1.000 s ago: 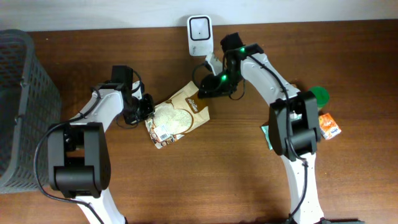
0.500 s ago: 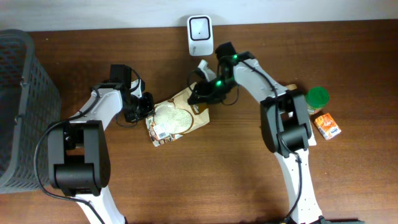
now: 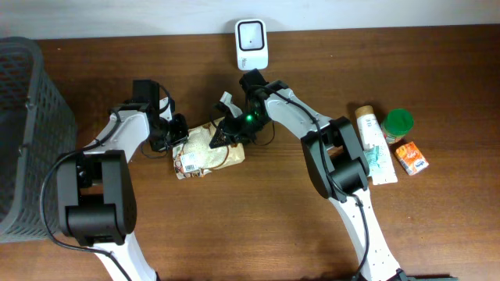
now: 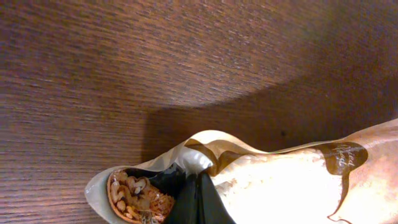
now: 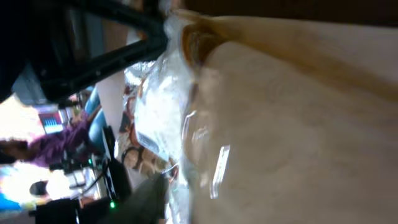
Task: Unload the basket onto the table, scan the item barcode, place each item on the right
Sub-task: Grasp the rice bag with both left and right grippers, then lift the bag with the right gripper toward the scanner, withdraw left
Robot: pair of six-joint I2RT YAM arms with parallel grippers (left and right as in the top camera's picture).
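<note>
Brown wood-grain table.

Surroundings:
- White scanner stands near the right claw, just beyond it at the table's far edge.
- Grey mesh basket sits well apart from the left claw, on its outer side.
- Tube, green-lidded jar and orange carton form a cluster well apart from the right claw, past that arm's elbow.
- From overhead, the right claw and its wrist cover the pouch's upper right corner.

Pouch:
- Tan and white, it lies crumpled on the table between the two claws and touches both.
- Barcode label faces up on the pouch's lower left part, just under the left claw.

Left claw:
- Fully closed.
- Wrist view shows the black fingers pinched on the pouch's rim.

Right claw:
- Reaches over the middle of the pouch.
- Its wrist view is blurred and filled with film.
- One dark finger shows, but I cannot tell whether the claw has a grip.
</note>
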